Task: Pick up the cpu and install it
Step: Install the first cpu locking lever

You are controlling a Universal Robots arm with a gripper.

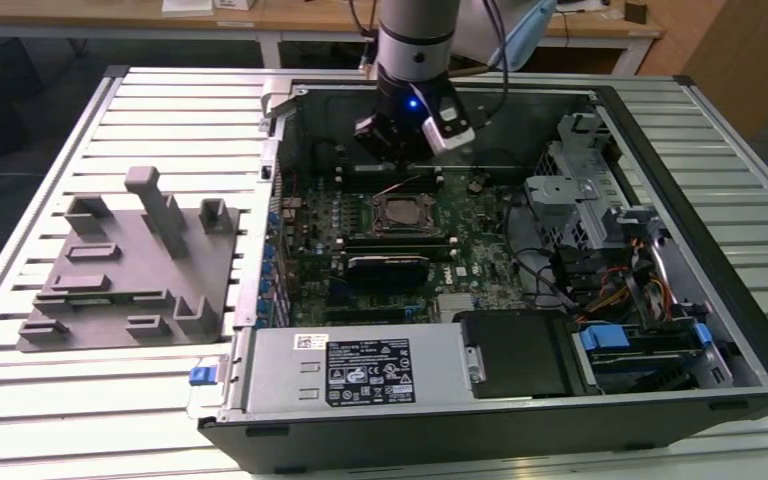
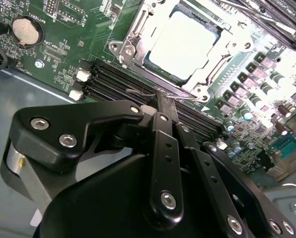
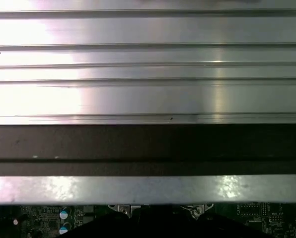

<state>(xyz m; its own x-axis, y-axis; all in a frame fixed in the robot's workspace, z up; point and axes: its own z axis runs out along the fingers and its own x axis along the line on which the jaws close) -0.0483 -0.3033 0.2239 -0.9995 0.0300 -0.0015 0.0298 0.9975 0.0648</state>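
The cpu (image 2: 183,43), a pale silver square, lies flat inside the metal socket frame (image 2: 130,37) on the green motherboard. In the exterior view the cpu (image 1: 399,211) sits in the middle of the board inside the open computer case. My gripper (image 2: 164,101) hovers above the black memory slots beside the socket. Its black fingers are pressed together with nothing between them. In the exterior view the gripper (image 1: 395,152) hangs over the far part of the board, a little behind the socket.
A grey moulded fixture (image 1: 131,270) lies on the slatted table at the exterior view's left. The case holds a power supply (image 1: 357,370) in front and a drive cage (image 1: 584,190) at the right. A coin battery (image 2: 27,29) sits on the board. The slatted table (image 3: 148,74) fills most of the first wrist view.
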